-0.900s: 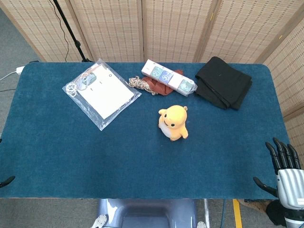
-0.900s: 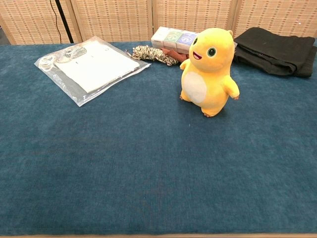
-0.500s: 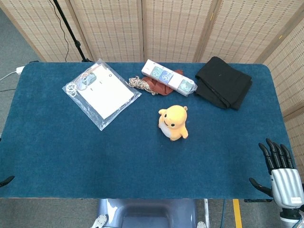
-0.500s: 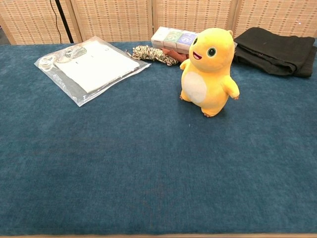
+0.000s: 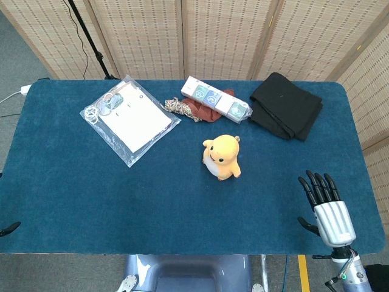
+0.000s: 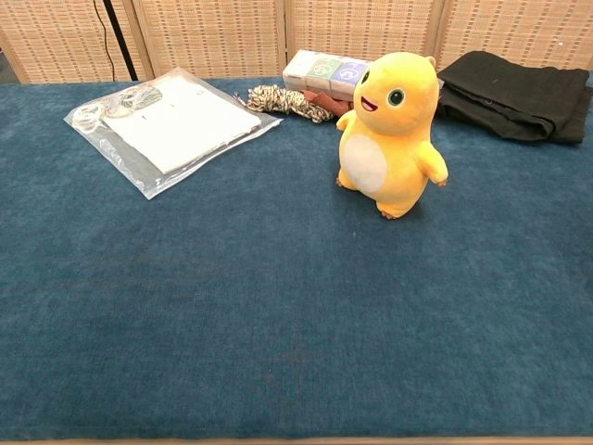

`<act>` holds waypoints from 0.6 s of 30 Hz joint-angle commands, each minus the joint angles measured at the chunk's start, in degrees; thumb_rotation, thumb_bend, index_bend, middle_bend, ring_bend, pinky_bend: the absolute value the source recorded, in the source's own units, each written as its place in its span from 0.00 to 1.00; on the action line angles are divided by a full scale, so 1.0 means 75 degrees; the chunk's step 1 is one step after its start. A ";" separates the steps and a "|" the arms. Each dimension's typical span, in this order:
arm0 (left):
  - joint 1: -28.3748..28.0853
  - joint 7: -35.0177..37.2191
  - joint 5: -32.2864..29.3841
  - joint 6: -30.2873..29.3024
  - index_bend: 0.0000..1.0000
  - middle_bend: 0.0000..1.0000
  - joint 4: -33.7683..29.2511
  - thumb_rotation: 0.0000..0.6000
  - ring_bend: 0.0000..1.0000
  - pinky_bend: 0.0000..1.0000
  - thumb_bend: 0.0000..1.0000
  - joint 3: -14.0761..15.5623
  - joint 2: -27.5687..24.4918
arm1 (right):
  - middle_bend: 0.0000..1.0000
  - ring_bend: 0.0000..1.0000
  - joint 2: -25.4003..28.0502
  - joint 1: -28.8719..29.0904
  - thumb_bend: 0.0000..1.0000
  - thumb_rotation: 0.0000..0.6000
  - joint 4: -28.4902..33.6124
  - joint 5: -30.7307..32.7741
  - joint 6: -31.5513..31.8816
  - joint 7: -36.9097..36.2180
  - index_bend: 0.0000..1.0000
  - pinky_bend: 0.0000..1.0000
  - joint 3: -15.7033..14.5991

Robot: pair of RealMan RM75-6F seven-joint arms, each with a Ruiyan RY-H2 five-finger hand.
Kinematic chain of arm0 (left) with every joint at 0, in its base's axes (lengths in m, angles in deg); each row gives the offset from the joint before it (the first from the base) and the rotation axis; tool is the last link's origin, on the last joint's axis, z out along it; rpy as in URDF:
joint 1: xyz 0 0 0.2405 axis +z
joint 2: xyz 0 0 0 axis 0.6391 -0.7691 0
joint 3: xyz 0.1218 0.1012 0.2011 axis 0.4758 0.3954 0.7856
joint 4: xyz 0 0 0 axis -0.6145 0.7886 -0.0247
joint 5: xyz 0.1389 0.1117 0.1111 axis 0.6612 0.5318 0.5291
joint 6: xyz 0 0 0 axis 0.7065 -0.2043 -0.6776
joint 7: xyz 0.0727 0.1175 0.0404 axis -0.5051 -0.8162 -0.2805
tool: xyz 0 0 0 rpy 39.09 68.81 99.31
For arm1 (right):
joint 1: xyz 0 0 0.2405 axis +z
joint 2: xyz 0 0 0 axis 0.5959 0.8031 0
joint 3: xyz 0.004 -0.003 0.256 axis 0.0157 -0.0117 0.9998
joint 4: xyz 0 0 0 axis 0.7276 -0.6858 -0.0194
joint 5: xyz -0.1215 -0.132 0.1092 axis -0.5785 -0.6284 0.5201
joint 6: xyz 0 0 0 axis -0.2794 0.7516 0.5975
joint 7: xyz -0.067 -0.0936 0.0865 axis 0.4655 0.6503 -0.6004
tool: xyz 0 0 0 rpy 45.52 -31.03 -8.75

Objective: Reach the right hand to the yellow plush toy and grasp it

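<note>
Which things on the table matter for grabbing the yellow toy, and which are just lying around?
Part of the job:
yellow plush toy, standing upright mid-table
right hand, open, at the near right edge, apart from the toy

Just lying about:
plastic bag with papers
row of small boxes
patterned rope and reddish-brown cloth
folded black cloth

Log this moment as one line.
right robot hand: open, near table edge | toy: upright, untouched | grasp: not yet

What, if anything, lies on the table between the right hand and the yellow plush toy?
Nothing visible. The right hand is open over the table's near right edge, and only bare blue cloth separates it from the yellow plush toy. The black cloth lies farther back, off that line.
</note>
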 commanded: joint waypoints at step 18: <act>-0.0039 0.0045 -0.0212 0.0166 0.00 0.00 0.0006 1.00 0.00 0.00 0.00 -0.0058 -0.0021 | 0.00 0.00 -0.2409 0.1620 0.00 1.00 -0.3715 -0.0111 -0.0600 -0.2226 0.18 0.00 0.0262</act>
